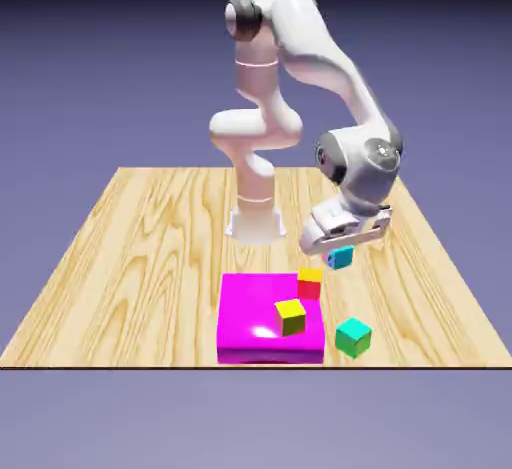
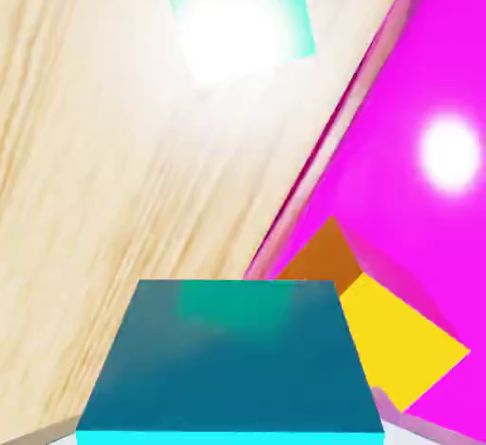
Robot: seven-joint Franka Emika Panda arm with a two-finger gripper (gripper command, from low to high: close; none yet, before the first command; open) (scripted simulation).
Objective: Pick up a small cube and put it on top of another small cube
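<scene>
1. Blue-violet backdrop (image 1: 90, 87) behind, wood-grained table (image 1: 150, 267) below: the table gives the cubes a flat support, and the magenta slab (image 1: 262, 344) makes a raised platform on it.
2. The small cyan-blue cube (image 2: 233, 362) is in the pincer (image 1: 340, 255), which is closed onto it. It fills the space between the fingertips in the hand view, and the exterior view shows it above the table, near the slab. A grip across opposite sides should leave its underside free for setting down.
3. The green-teal cube (image 1: 353, 338) sits on the table just beside the slab, towards the exterior view's right; its uncovered top could receive the carried cube, though which cube is meant as the base is unclear.
4. On the slab are a yellow cube (image 1: 290, 317) and a red-orange cube (image 1: 310, 284), both bare on top. Their closeness calls for a high approach, lest the load knock one.
</scene>
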